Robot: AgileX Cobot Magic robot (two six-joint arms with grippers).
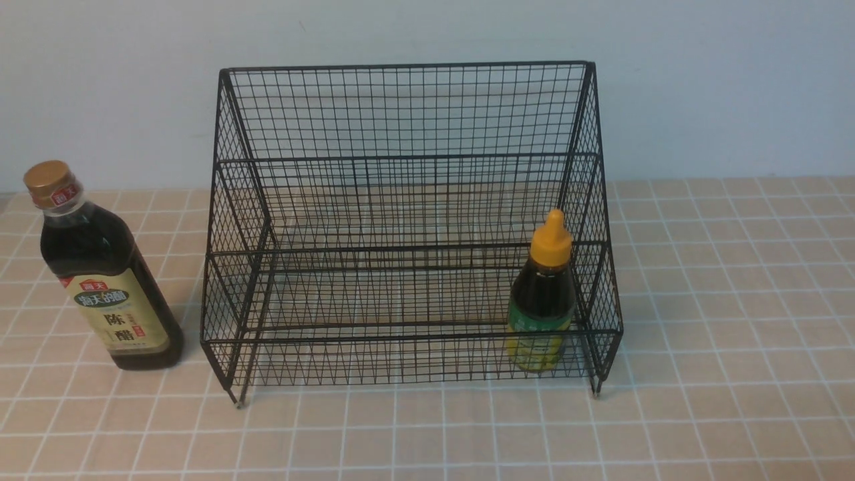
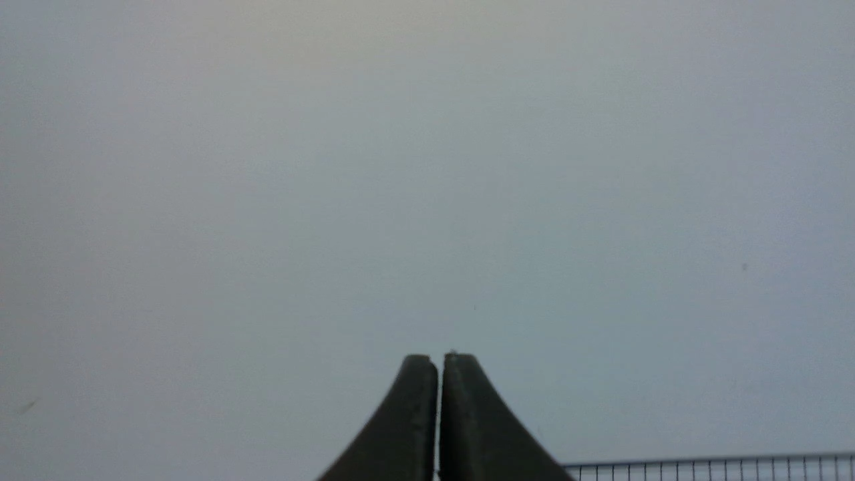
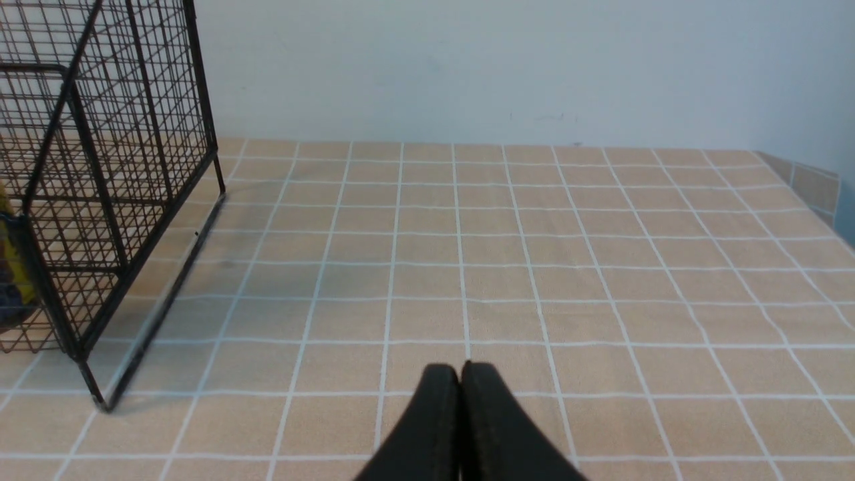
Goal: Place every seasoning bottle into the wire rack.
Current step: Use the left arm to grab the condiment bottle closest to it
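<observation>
My left tool (image 2: 439, 361) and right tool (image 3: 460, 371) are each shut, the short orange-capped bottle (image 1: 542, 300) stands low in the black wire rack (image 1: 407, 113), and the tall gold-capped bottle (image 1: 107, 280) stands beside it on the tiled desk (image 1: 721, 334).

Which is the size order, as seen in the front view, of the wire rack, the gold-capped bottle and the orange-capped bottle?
1. wire rack, by far the largest.
2. gold-capped bottle, taller and wider.
3. orange-capped bottle, smallest; both bottles stand about equally near.
</observation>
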